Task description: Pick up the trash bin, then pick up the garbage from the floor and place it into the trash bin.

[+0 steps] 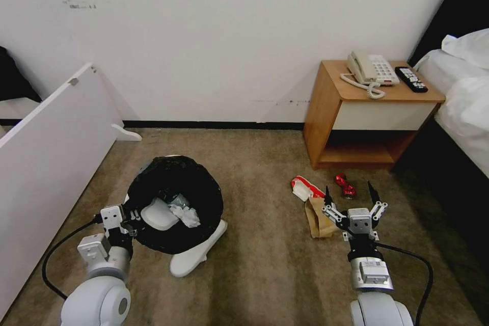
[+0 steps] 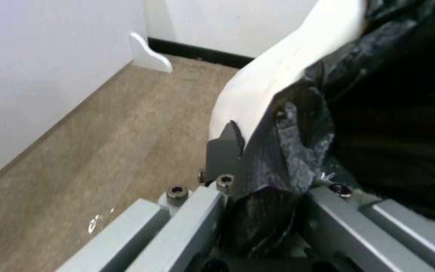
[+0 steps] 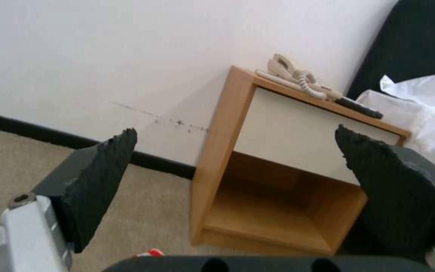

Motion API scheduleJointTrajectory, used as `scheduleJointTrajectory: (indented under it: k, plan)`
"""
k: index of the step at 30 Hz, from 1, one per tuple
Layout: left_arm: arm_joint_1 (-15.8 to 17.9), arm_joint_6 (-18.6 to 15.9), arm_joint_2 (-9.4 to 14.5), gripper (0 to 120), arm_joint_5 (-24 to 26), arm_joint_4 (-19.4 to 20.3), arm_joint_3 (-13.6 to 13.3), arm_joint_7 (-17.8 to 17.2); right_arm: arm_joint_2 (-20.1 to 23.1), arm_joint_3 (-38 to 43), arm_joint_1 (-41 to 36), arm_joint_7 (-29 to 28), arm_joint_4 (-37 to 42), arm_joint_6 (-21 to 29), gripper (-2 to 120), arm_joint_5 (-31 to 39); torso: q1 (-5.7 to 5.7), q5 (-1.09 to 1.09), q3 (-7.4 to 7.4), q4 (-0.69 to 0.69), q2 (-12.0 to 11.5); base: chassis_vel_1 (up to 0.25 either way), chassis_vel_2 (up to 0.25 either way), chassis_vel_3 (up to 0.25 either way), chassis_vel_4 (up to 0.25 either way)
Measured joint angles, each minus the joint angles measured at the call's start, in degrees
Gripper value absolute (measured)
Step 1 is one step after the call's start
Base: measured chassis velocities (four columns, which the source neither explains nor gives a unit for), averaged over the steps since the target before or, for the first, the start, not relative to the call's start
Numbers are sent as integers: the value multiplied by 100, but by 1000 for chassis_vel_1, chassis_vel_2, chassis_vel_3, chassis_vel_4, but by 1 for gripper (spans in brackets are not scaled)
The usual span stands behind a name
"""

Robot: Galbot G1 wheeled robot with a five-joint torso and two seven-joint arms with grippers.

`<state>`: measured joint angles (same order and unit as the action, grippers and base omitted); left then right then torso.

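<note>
- A carpeted bedroom floor (image 1: pixel 265 265) runs up to a white wall; a wooden nightstand (image 1: pixel 356 127) with a phone and a remote on top stands at about 1 o'clock from the robot, beside a bed (image 1: pixel 463 97).
- The trash bin (image 1: pixel 175 204), white with a black liner, sits at about 11 o'clock, tilted with its mouth towards the head camera. A white slipper (image 1: pixel 159 214) and crumpled paper (image 1: pixel 186 215) already lie inside.
- The left gripper (image 1: pixel 133 216) is clamped on the near rim of the bin; the left wrist view shows a dark finger (image 2: pixel 225 149) pressed against the bin's white side and the liner bunched into the jaws.
- A second slipper (image 1: pixel 198 250) lies on the carpet just in front of the bin, partly under it.
- The right gripper (image 1: pixel 351 201) hovers with its jaws spread wide, holding nothing, at about 1 o'clock above the remaining litter.
- A brown paper bag (image 1: pixel 317 219) lies just beside that gripper, a red-and-white packet (image 1: pixel 304 187) touches the bag's far end, and a red can (image 1: pixel 345 186) rests nearer the nightstand.
- The bag looks light and limp; I judge a pinch across a folded edge would hold best, since a flat face would crumple away.
- The can looks light, crumpled and unlikely to roll; gripping across its middle seems safest.
- The packet is thin and slick, likely best taken by a raised edge.
</note>
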<state>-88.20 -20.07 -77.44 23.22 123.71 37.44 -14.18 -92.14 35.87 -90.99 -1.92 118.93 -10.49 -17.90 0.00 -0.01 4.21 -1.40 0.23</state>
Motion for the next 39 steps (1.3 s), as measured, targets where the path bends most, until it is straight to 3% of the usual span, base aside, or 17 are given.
scheduleJointTrajectory:
  k: [19, 23, 29, 34, 39]
  plan:
    - [9, 13, 2, 0, 50, -13, 11, -2, 0, -147, -2, 13, -111, -202, 100, -67, 0, 1, 1, 0, 0, -125, 133, 125, -135]
    - [59, 38, 14, 0, 9, -134, 140, -173, 40, -269, 25, 67, -186, -189, 100, -41, 0, 0, 1, -1, 0, -43, 65, 37, -47]
    - [52, 18, 95, 0, -51, -263, 443, -249, 510, -532, 166, 131, -290, 86, 100, 292, 0, 0, 0, 0, 0, 0, 0, 0, 0]
    - [-194, 1, 152, 0, -37, -252, 874, -127, 1194, -1247, 586, 125, -563, 664, 100, 1513, 0, 1, 0, 1, 0, 0, 0, 0, 0]
    - [-398, -8, 226, 0, -3, -225, 1155, 14, 1644, -1735, 901, 42, -758, 1027, 100, 2080, 0, 1, 0, 1, 0, 0, 0, 0, 0]
